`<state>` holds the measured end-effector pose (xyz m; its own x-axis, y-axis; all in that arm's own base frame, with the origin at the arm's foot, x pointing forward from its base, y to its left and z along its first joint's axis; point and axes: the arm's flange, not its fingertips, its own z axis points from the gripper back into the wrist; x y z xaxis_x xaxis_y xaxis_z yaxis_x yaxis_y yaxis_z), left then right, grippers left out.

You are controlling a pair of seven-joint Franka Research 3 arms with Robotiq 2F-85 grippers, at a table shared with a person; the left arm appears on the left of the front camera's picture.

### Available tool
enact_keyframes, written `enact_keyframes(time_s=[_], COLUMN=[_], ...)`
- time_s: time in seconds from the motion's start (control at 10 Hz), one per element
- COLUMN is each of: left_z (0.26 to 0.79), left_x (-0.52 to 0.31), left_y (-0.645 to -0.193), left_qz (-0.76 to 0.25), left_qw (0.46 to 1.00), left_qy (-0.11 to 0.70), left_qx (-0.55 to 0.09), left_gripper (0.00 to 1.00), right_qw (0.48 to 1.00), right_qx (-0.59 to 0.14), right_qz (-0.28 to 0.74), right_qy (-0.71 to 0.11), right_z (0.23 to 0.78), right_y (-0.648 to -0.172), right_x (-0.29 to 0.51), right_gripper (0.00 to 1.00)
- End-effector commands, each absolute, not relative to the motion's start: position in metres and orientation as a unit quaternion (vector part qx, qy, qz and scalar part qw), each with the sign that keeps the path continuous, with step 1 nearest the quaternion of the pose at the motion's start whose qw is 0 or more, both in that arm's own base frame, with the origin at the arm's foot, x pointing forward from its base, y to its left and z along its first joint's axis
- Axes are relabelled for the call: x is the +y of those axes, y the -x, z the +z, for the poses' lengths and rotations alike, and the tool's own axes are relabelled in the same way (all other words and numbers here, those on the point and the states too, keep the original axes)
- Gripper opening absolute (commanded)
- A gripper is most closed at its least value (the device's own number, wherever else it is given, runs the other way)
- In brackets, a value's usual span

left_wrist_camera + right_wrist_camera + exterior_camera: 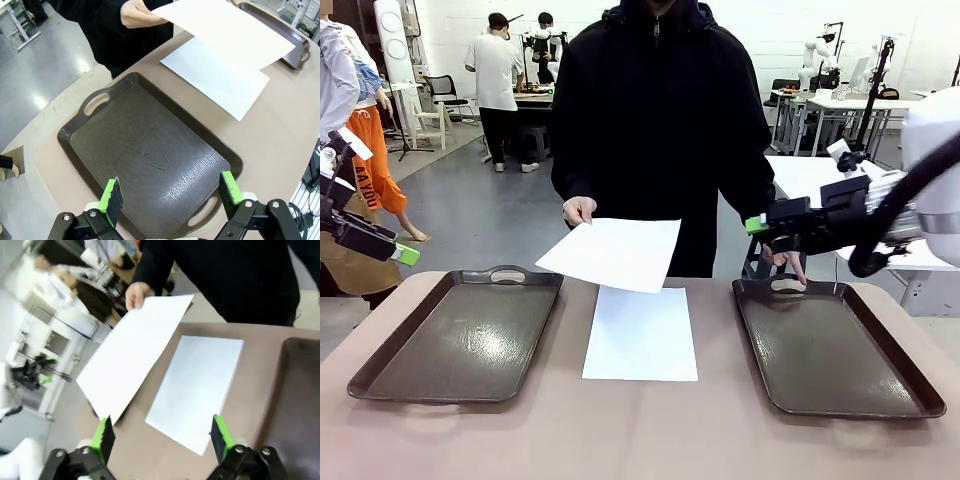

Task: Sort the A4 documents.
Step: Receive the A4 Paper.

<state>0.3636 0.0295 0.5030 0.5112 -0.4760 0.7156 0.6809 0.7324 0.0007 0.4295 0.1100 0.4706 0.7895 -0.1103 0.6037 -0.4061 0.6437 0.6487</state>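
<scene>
One A4 document (641, 335) lies flat on the table between two dark trays. A person in black holds a second A4 document (610, 252) by its corner with one hand (578, 210), tilted in the air above the flat one. My left gripper (406, 255) hovers open at the far left, above the left tray (150, 145); nothing is between its fingers (112, 197). My right gripper (756, 225) hangs open above the far end of the right tray (830, 350). Its wrist view looks down on the held sheet (130, 350) and the flat sheet (197, 385).
Both handled trays are bare inside. The person's other hand (790, 262) rests by the right tray's far handle. Other people and work tables stand farther back in the room. Bare tabletop (640, 430) runs along the near edge.
</scene>
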Motion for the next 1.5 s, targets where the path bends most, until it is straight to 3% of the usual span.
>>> enact_keyframes(time_s=[0.0,0.6,1.4], left_z=[0.501,0.501,0.501], left_x=[0.032,0.032,0.032], left_y=[-0.365,-0.365,-0.365], left_qz=[-0.343,-0.343,-0.343], left_qw=[0.854,0.854,0.854], left_qy=[0.146,0.146,0.146], left_qx=[-0.363,-0.363,-0.363], left_gripper=[1.00,1.00,1.00], right_qw=[0.841,0.808,0.767], right_qx=[-0.310,-0.189,-0.170], right_qz=[0.036,-0.012,-0.030], right_qy=[-0.443,-0.559,-0.618], right_z=[0.428,0.368,0.366], right_y=[-0.470,-0.494,-0.516], right_x=[0.134,0.201,0.222], right_gripper=[1.00,1.00,1.00])
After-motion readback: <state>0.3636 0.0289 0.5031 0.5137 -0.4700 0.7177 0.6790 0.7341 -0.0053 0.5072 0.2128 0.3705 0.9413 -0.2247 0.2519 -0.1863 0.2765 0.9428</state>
